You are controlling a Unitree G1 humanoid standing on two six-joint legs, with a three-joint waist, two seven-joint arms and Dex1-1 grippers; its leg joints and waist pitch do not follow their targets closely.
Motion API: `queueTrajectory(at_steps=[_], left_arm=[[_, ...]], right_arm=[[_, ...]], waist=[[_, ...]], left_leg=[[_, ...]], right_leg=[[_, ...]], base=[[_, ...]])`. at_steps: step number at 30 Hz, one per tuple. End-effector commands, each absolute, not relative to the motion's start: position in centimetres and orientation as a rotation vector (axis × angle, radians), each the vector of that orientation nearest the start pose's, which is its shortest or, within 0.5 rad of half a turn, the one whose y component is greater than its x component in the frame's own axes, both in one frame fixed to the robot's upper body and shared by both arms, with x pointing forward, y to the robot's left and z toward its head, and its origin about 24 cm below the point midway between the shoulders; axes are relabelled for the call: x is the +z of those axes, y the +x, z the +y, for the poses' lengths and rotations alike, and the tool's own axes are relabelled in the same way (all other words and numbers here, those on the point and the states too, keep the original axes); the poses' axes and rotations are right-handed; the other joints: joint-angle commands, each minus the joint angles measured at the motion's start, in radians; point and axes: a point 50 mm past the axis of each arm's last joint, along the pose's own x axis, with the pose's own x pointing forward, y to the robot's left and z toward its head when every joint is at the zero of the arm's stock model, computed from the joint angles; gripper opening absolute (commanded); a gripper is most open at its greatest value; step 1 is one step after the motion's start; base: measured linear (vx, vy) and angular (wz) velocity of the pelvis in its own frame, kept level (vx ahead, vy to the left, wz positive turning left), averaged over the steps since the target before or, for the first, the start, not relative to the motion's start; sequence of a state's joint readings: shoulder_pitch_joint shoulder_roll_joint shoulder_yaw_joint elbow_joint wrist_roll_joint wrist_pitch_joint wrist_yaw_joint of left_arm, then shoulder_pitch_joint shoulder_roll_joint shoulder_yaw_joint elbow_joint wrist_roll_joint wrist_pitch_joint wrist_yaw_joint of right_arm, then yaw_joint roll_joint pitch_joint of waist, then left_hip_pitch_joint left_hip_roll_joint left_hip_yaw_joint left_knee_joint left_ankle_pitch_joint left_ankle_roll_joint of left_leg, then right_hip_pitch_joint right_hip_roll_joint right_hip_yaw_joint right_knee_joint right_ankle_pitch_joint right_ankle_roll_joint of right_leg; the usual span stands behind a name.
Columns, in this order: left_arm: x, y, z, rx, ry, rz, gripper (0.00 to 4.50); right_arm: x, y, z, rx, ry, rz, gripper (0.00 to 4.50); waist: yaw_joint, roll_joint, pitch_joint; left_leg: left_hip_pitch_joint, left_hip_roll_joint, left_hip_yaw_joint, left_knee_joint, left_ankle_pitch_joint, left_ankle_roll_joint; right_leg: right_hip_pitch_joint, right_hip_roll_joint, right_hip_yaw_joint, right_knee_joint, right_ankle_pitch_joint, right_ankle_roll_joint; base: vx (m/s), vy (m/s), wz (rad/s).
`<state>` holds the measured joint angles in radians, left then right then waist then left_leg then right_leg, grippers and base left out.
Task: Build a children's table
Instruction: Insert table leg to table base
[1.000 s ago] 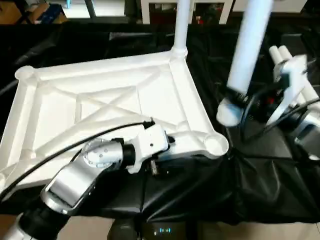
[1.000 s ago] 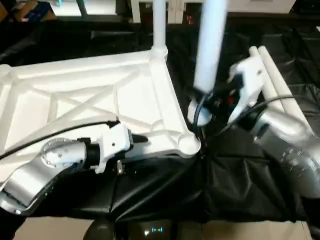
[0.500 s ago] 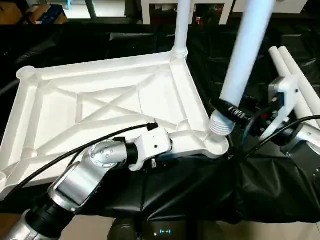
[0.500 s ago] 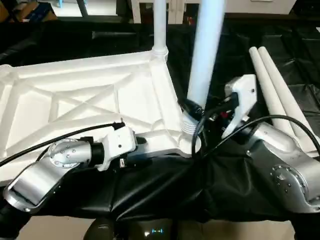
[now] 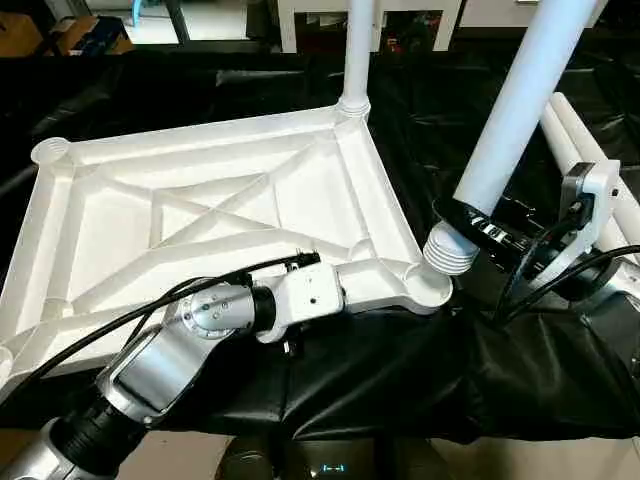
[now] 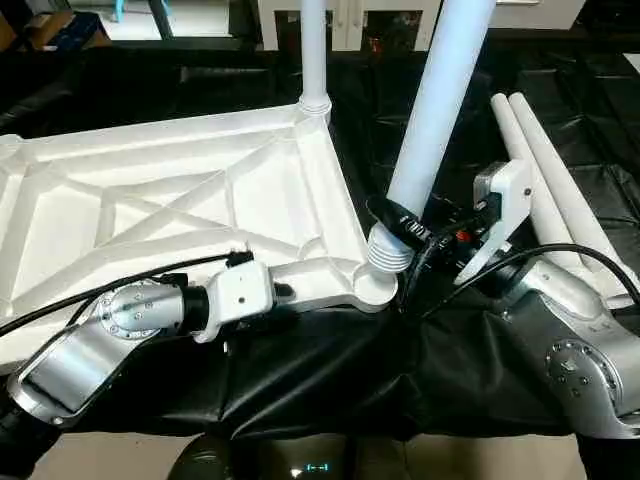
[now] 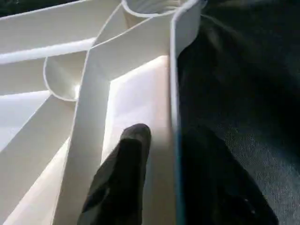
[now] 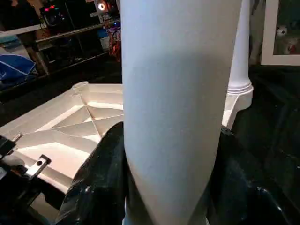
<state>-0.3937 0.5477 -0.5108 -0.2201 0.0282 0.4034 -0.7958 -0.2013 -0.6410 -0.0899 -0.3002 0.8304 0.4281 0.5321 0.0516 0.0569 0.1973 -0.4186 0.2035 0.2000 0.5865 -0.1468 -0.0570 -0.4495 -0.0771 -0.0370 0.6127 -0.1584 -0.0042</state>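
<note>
The children's table top (image 5: 200, 210) lies upside down, its X ribs facing up. One leg (image 5: 356, 50) stands upright in the far right corner socket. My right gripper (image 5: 482, 226) is shut on a second leg (image 5: 520, 110) just above its ribbed end (image 5: 449, 250). That leg leans to the right, its end held just above the near right corner socket (image 5: 430, 292). My left gripper (image 7: 171, 140) straddles the top's near rim (image 7: 174, 70), one finger (image 7: 129, 168) inside and one outside. A strip of white shows between the inner finger and the rim wall.
Two spare legs (image 6: 545, 170) lie side by side on the black cloth (image 5: 400, 370) to the right of the top. Black cables run along both forearms. White furniture (image 6: 350, 15) and a cardboard box (image 5: 80, 30) stand beyond the cloth.
My right arm has shifted the held leg a little, and its ribbed end is now just above the near right socket. My left gripper's fingers have narrowed around the near rim.
</note>
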Motion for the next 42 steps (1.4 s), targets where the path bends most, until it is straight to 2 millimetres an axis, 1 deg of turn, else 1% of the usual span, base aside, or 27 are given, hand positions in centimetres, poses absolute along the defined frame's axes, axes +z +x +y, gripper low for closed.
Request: queueTrajectory(at_steps=[1, 3, 5, 7, 8, 10, 11, 13, 14, 15, 18, 19, 21, 22, 23, 24, 25, 26, 27, 28, 30, 33, 36, 38, 39, 41, 42], left_arm=[[7.8, 25.9, 10.1, -1.192, 0.752, 0.306, 1.22], [7.4, 25.7, 10.3, -1.2, 0.779, 0.332, 1.07], [7.1, 25.6, 10.4, -1.205, 0.797, 0.349, 0.81], [6.8, 25.5, 10.6, -1.205, 0.807, 0.378, 0.74], [6.7, 25.5, 10.6, -1.202, 0.806, 0.386, 0.74], [6.7, 25.5, 10.7, -1.197, 0.802, 0.397, 0.45], [6.7, 25.5, 10.8, -1.189, 0.792, 0.397, 0.45], [6.7, 25.6, 10.8, -1.179, 0.777, 0.4, 0.33], [6.8, 25.8, 11.0, -1.164, 0.76, 0.411, 0.25], [6.7, 25.9, 11.4, -1.141, 0.75, 0.429, 0.12], [6.7, 26.2, 12.0, -1.096, 0.721, 0.465, 0.1], [6.7, 26.3, 12.4, -1.078, 0.699, 0.483, 0.05], [6.7, 26.1, 12.6, -1.076, 0.675, 0.486, 0.0], [6.6, 26.0, 12.8, -1.075, 0.657, 0.494, 0.0], [6.6, 25.8, 12.8, -1.074, 0.647, 0.5, 0.0], [6.4, 25.6, 12.9, -1.076, 0.644, 0.504, 0.0], [6.4, 25.5, 12.9, -1.079, 0.641, 0.508, 0.0], [6.4, 25.4, 12.9, -1.081, 0.641, 0.511, 0.0], [6.4, 25.3, 13.0, -1.082, 0.643, 0.511, 0.0], [6.4, 25.2, 13.0, -1.087, 0.65, 0.508, 0.0], [6.4, 25.0, 12.9, -1.096, 0.64, 0.506, 0.0], [6.5, 25.0, 12.8, -1.099, 0.632, 0.503, 0.0], [6.6, 24.8, 12.5, -1.123, 0.628, 0.491, 0.0], [6.7, 24.8, 12.4, -1.127, 0.625, 0.488, 0.0], [6.7, 24.8, 12.5, -1.126, 0.625, 0.488, 0.0], [6.8, 25.0, 12.5, -1.122, 0.627, 0.483, 0.0], [6.9, 25.0, 12.4, -1.121, 0.628, 0.481, 0.0]], right_arm=[[16.9, 25.9, -19.8, 0.763, 0.096, -0.107, 1.86], [17.0, 26.0, -19.7, 0.763, 0.091, -0.109, 1.86], [17.0, 26.0, -19.7, 0.764, 0.09, -0.11, 1.86], [17.1, 26.0, -19.7, 0.763, 0.088, -0.114, 1.86], [17.1, 26.0, -19.7, 0.762, 0.088, -0.116, 1.86], [17.2, 26.1, -19.7, 0.758, 0.089, -0.121, 1.86], [17.2, 26.1, -19.7, 0.757, 0.091, -0.122, 1.86], [17.2, 26.1, -19.7, 0.757, 0.095, -0.123, 1.86], [17.1, 26.2, -19.6, 0.756, 0.102, -0.123, 1.86], [16.9, 26.2, -19.4, 0.765, 0.112, -0.113, 1.86], [16.1, 26.1, -18.9, 0.796, 0.115, -0.076, 1.86], [15.3, 26.0, -18.5, 0.82, 0.098, -0.045, 1.86], [14.7, 26.2, -18.1, 0.834, 0.105, -0.03, 1.86], [14.5, 26.4, -17.9, 0.837, 0.121, -0.03, 1.86], [14.3, 26.6, -17.8, 0.838, 0.131, -0.03, 1.86], [14.0, 26.9, -17.5, 0.847, 0.141, -0.028, 1.86], [13.8, 27.1, -17.4, 0.852, 0.146, -0.028, 1.86], [13.7, 27.2, -17.3, 0.855, 0.157, -0.027, 1.86], [13.7, 27.3, -17.2, 0.857, 0.16, -0.026, 1.86], [13.6, 27.5, -17.1, 0.866, 0.169, -0.027, 1.86], [13.3, 27.9, -17.1, 0.871, 0.176, -0.029, 1.86], [13.0, 28.3, -17.1, 0.875, 0.185, -0.031, 1.86], [12.8, 28.7, -16.9, 0.888, 0.207, -0.025, 1.86], [12.6, 28.8, -16.7, 0.905, 0.217, -0.013, 1.86], [12.5, 28.9, -16.6, 0.912, 0.219, -0.007, 1.86], [11.8, 28.8, -16.3, 0.95, 0.217, 0.028, 1.86], [11.6, 28.8, -16.3, 0.958, 0.207, 0.032, 1.86]], waist=[[0.0, -0.016, -0.092], [-0.002, -0.012, -0.094], [-0.004, -0.013, -0.094], [-0.009, -0.011, -0.093], [-0.011, -0.012, -0.093], [-0.015, -0.01, -0.095], [-0.016, -0.01, -0.094], [-0.017, -0.007, -0.097], [-0.018, -0.009, -0.099], [-0.018, -0.006, -0.099], [-0.02, -0.006, -0.098], [-0.02, -0.006, -0.098], [-0.026, -0.01, -0.091], [-0.029, -0.012, -0.091], [-0.031, -0.017, -0.087], [-0.035, -0.022, -0.087], [-0.041, -0.02, -0.086], [-0.046, -0.03, -0.084], [-0.048, -0.022, -0.082], [-0.049, -0.028, -0.081], [-0.055, -0.035, -0.077], [-0.057, -0.034, -0.076], [-0.056, -0.039, -0.075], [-0.057, -0.038, -0.075], [-0.056, -0.038, -0.073], [-0.054, -0.038, -0.071], [-0.054, -0.041, -0.071]], left_leg=[[0.029, 0.012, -0.014, -0.059, -0.158, 0.078], [0.03, 0.012, -0.014, -0.059, -0.153, 0.083], [0.029, 0.011, -0.014, -0.059, -0.152, 0.086], [0.029, 0.01, -0.015, -0.059, -0.168, 0.084], [0.027, 0.01, -0.015, -0.06, -0.172, 0.082], [0.027, 0.009, -0.015, -0.06, -0.179, 0.078], [0.027, 0.008, -0.016, -0.06, -0.181, 0.077], [0.028, 0.008, -0.015, -0.06, -0.176, 0.078], [0.028, 0.008, -0.014, -0.059, -0.174, 0.079], [0.028, 0.008, -0.015, -0.059, -0.172, 0.081], [0.027, 0.008, -0.015, -0.059, -0.172, 0.083], [0.028, 0.008, -0.015, -0.059, -0.174, 0.083], [0.022, 0.006, -0.017, -0.063, -0.2, 0.075], [0.02, 0.003, -0.018, -0.063, -0.208, 0.069], [0.018, 0.003, -0.019, -0.066, -0.216, 0.066], [0.019, 0.002, -0.021, -0.066, -0.225, 0.06], [0.02, 0.003, -0.022, -0.067, -0.232, 0.058], [0.02, 0.002, -0.022, -0.068, -0.239, 0.059], [0.024, 0.002, -0.024, -0.069, -0.251, 0.055], [0.028, 0.005, -0.024, -0.07, -0.255, 0.056], [0.03, 0.005, -0.022, -0.072, -0.261, 0.057], [0.032, 0.006, -0.02, -0.072, -0.251, 0.061], [0.032, 0.006, -0.018, -0.072, -0.23, 0.075], [0.031, 0.006, -0.019, -0.073, -0.216, 0.081], [0.033, 0.006, -0.017, -0.073, -0.217, 0.084], [0.033, 0.007, -0.017, -0.074, -0.219, 0.086], [0.032, 0.007, -0.017, -0.075, -0.22, 0.086]], right_leg=[[0.065, -0.045, 0.034, -0.074, -0.194, -0.199], [0.064, -0.044, 0.033, -0.073, -0.192, -0.201], [0.065, -0.044, 0.033, -0.074, -0.194, -0.2], [0.064, -0.045, 0.032, -0.078, -0.232, -0.191], [0.065, -0.045, 0.032, -0.079, -0.243, -0.188], [0.065, -0.046, 0.031, -0.082, -0.272, -0.178], [0.064, -0.045, 0.031, -0.083, -0.279, -0.175], [0.063, -0.044, 0.03, -0.083, -0.278, -0.171], [0.063, -0.043, 0.03, -0.082, -0.273, -0.173], [0.062, -0.043, 0.03, -0.082, -0.272, -0.175], [0.062, -0.042, 0.029, -0.082, -0.263, -0.18], [0.061, -0.042, 0.029, -0.082, -0.265, -0.18], [0.063, -0.045, 0.027, -0.087, -0.317, -0.166], [0.066, -0.046, 0.026, -0.086, -0.338, -0.16], [0.065, -0.047, 0.026, -0.091, -0.36, -0.151], [0.064, -0.046, 0.026, -0.091, -0.387, -0.138], [0.062, -0.047, 0.026, -0.094, -0.4, -0.134], [0.061, -0.046, 0.026, -0.095, -0.41, -0.13], [0.06, -0.047, 0.027, -0.097, -0.437, -0.122], [0.057, -0.047, 0.028, -0.098, -0.445, -0.115], [0.053, -0.045, 0.029, -0.102, -0.446, -0.116], [0.051, -0.045, 0.032, -0.1, -0.42, -0.127], [0.052, -0.044, 0.033, -0.096, -0.368, -0.146], [0.054, -0.045, 0.033, -0.094, -0.35, -0.156], [0.052, -0.044, 0.034, -0.095, -0.348, -0.158], [0.053, -0.044, 0.034, -0.095, -0.352, -0.159], [0.054, -0.045, 0.034, -0.095, -0.356, -0.157]], base=[[0.0, 0.0, 0.0], [0.0, 0.0, 0.0], [0.0, 0.0, 0.0], [0.0, 0.0, 0.0], [0.0, 0.0, 0.0], [0.0, 0.0, 0.0], [0.0, 0.0, 0.0], [0.0, 0.0, 0.0], [0.0, 0.0, 0.0], [0.0, 0.0, 0.0], [0.0, 0.0, 0.0], [0.0, 0.0, 0.0], [0.0, 0.0, 0.0], [0.0, 0.0, 0.0], [0.0, 0.0, 0.0], [0.0, 0.0, 0.0], [0.0, 0.0, 0.0], [0.0, 0.0, 0.0], [0.0, 0.0, 0.0], [0.0, 0.0, 0.0], [0.0, 0.0, 0.0], [0.0, 0.0, 0.0], [0.0, 0.0, 0.0], [0.0, 0.0, 0.0], [0.0, 0.0, 0.0], [0.0, 0.0, 0.0], [0.0, 0.0, 0.0]])
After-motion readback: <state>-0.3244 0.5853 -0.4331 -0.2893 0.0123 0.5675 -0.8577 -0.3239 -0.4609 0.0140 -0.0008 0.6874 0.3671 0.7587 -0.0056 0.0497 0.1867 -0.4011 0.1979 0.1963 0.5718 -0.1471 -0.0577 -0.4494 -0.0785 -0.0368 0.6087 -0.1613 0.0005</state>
